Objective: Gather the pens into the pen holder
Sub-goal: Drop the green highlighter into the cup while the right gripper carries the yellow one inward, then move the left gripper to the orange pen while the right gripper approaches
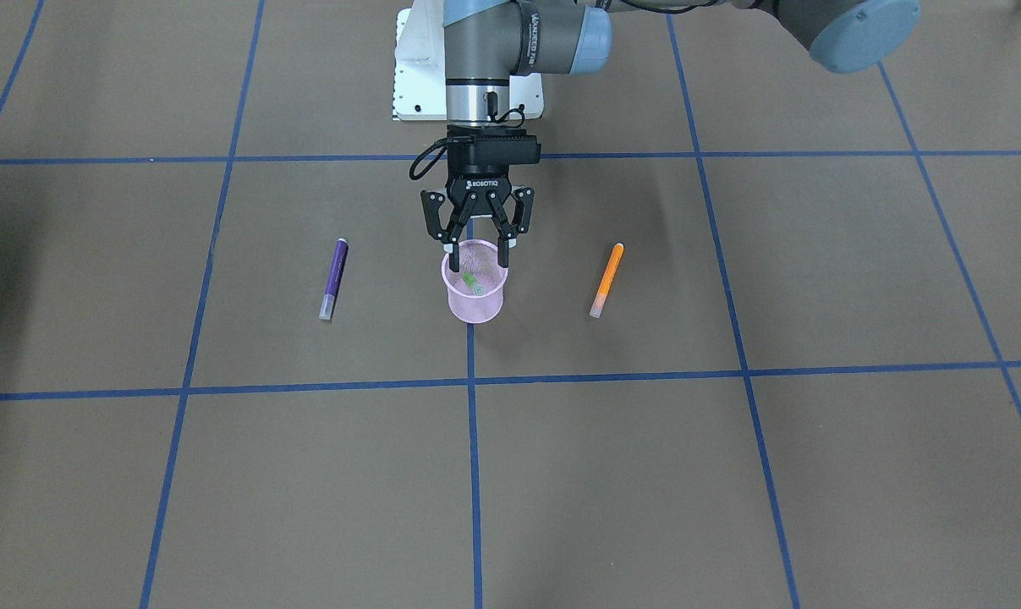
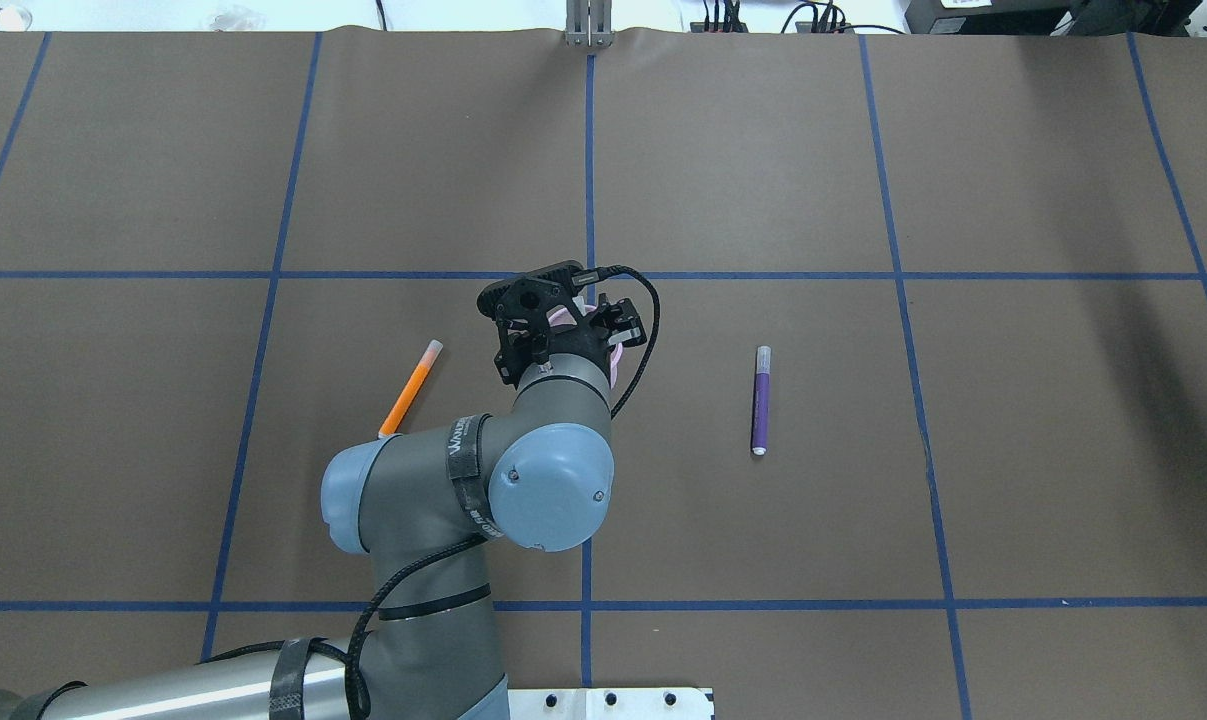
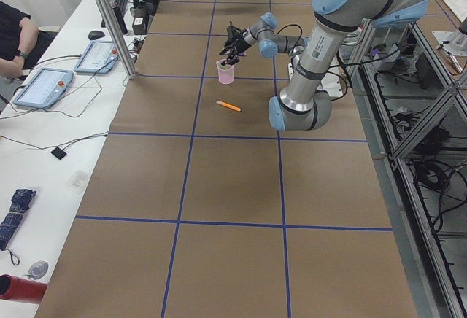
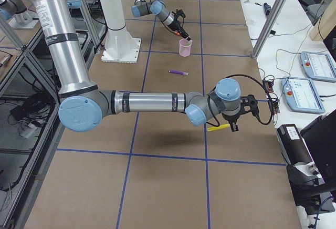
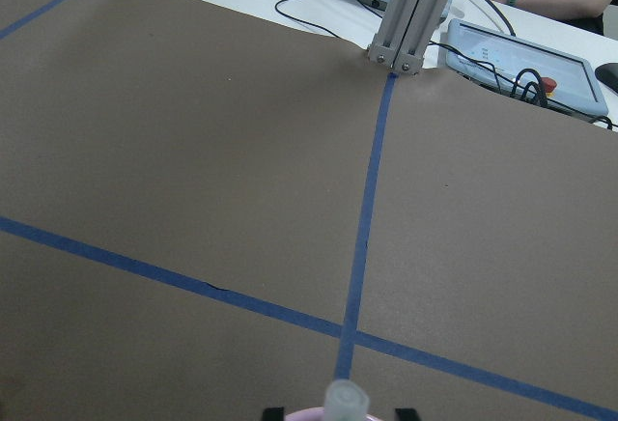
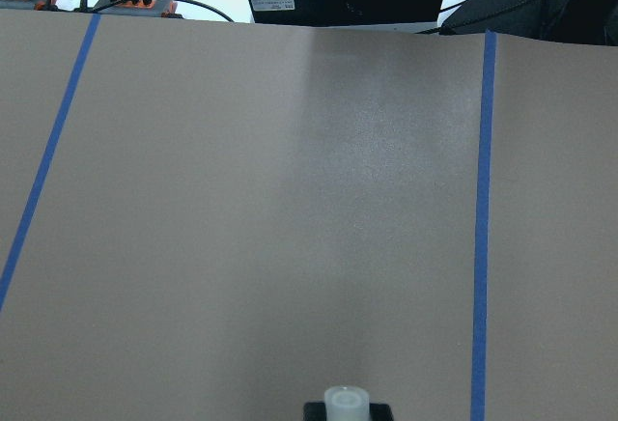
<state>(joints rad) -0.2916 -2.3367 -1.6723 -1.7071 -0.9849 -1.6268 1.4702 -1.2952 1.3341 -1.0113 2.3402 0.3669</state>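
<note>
The pink mesh pen holder (image 1: 475, 292) stands at the table's middle with the green pen (image 1: 472, 282) leaning inside it. My left gripper (image 1: 476, 247) hovers just above its rim, open and empty. In the left wrist view the pen's pale cap (image 5: 346, 402) shows between the spread fingertips. The purple pen (image 2: 761, 400) and the orange pen (image 2: 410, 388) lie flat on either side of the holder. My right gripper (image 4: 231, 126) is far off to the robot's right, shut on the yellow pen (image 4: 219, 127). Its cap (image 6: 346, 404) shows in the right wrist view.
The table is covered in brown paper with blue tape lines (image 1: 471, 474). A white mounting plate (image 1: 408, 76) sits at the robot's base. Operators' pendants (image 3: 44, 88) and cables lie beyond the far edge, past an aluminium post (image 5: 406, 15).
</note>
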